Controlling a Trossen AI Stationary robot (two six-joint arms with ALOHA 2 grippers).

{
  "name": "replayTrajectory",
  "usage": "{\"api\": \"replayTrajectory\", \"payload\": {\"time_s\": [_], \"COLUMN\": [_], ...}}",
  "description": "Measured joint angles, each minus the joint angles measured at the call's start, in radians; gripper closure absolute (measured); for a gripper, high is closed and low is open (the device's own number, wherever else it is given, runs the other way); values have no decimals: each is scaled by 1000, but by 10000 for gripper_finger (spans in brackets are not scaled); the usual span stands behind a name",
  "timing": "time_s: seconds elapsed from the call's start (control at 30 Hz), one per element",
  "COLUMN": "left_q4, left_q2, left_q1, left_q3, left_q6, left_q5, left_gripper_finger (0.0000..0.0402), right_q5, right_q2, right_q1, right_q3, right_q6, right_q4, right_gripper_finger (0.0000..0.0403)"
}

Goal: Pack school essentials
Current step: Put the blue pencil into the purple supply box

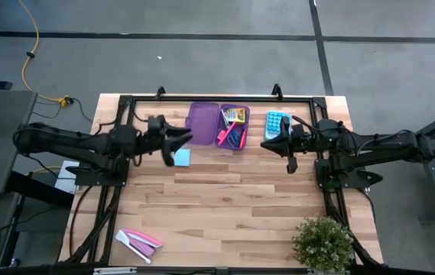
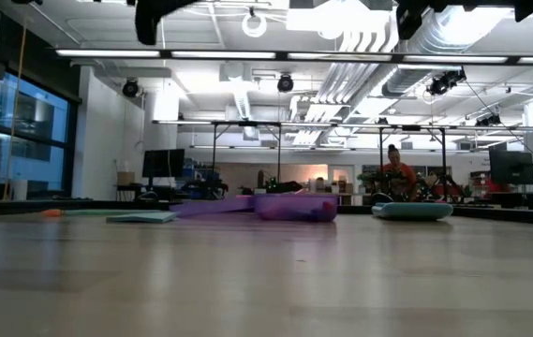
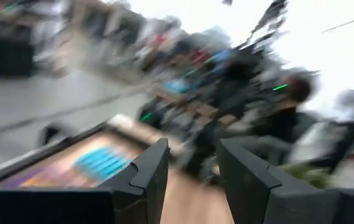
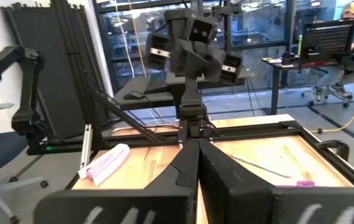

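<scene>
The light-blue notepad (image 1: 181, 157) lies flat on the table just beside the purple case (image 1: 219, 126), under the left gripper (image 1: 183, 138), whose fingers stand apart and empty. It's probably light and thin (grab an edge). Right gripper (image 1: 266, 144) is closed.

Two black jointed arms, the left arm (image 1: 79, 143) at frame left, the right arm (image 1: 370, 145) at frame right, each ending in angular, wedge-shaped matte fingers (image 3: 152, 171).
</scene>
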Motion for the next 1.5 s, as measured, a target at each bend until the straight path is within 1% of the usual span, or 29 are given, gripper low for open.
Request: {"api": "replayTrajectory", "payload": {"time_s": [0.07,0.13,0.23,0.3,0.33,0.47,0.6,0.67,0.87,1.07,1.3,1.43,1.5], "left_q4": [-211,-474,-825,-1021,-1087,-1297,-1305,-1305,-1298,-1257,-1243,-1234,-1232], "left_q2": [0,1,39,71,86,176,280,332,481,593,681,704,705], "left_q1": [45,109,222,304,346,510,610,637,675,701,737,753,757], "left_q3": [61,133,221,239,241,229,194,184,180,180,183,184,184], "left_q6": [-83,-179,-290,-321,-328,-298,-211,-168,-80,-49,-13,57,86], "left_q5": [-61,-111,-127,-109,-95,63,229,271,272,267,290,337,339], "left_gripper_finger": [275,275,275,275,275,275,275,275,275,275,275,275,275], "right_q5": [4,8,9,9,9,11,11,11,11,11,10,10,10], "right_q2": [0,0,0,0,0,0,0,0,0,0,0,0,0], "right_q1": [0,0,0,0,0,0,0,0,0,0,0,0,0], "right_q3": [0,0,0,0,0,0,0,0,0,0,0,0,0], "right_q6": [0,0,0,0,6,18,16,16,17,19,35,38,38], "right_q4": [0,0,-5,-14,-20,-46,-60,-60,-61,-61,-64,-65,-65], "right_gripper_finger": [402,402,402,402,402,402,402,402,402,402,402,402,402]}}
